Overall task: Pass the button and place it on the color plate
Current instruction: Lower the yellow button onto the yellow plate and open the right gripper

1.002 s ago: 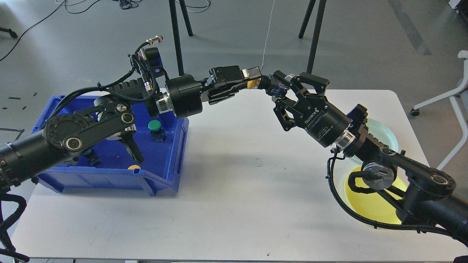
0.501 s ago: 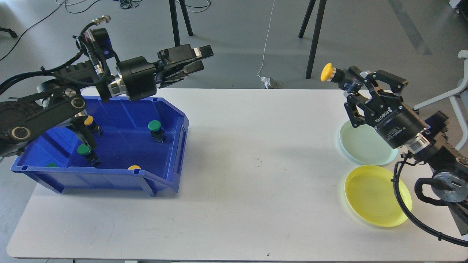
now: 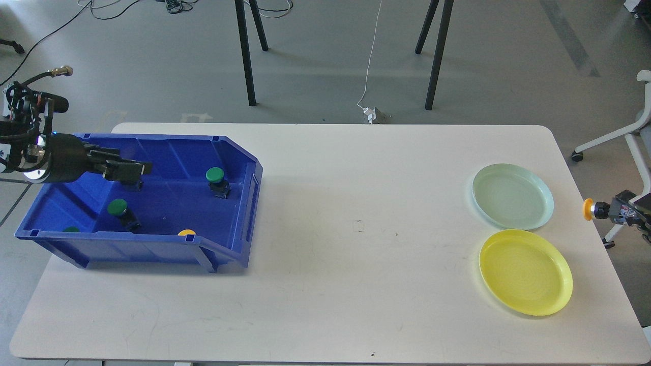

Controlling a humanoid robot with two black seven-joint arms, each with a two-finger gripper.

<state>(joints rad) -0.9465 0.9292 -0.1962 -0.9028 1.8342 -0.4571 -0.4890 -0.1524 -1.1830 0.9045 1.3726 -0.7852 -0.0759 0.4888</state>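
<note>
My right gripper [image 3: 616, 211] shows only at the far right edge, off the table's right side. It is shut on the black body of a yellow-capped button [image 3: 588, 209], held level with the cap pointing left. A yellow plate [image 3: 525, 272] and a pale green plate [image 3: 512, 195] lie on the table's right side, to the left of that button. My left gripper [image 3: 137, 173] hovers over the blue bin [image 3: 231, 244] at the left, with its fingers slightly apart and empty.
The bin holds green buttons [image 3: 214, 175] [image 3: 117, 207], a third green cap [image 3: 71, 230] at the front wall, and a yellow cap [image 3: 186, 233]. Tripod legs [image 3: 246, 51] stand behind the white table [image 3: 356, 254]. A white chair [image 3: 638, 127] is at the right.
Both arms have drawn apart from the handover at the table's middle. The right gripper took the yellow button away to the far right edge. The left gripper pulled back and down over the bin.
</note>
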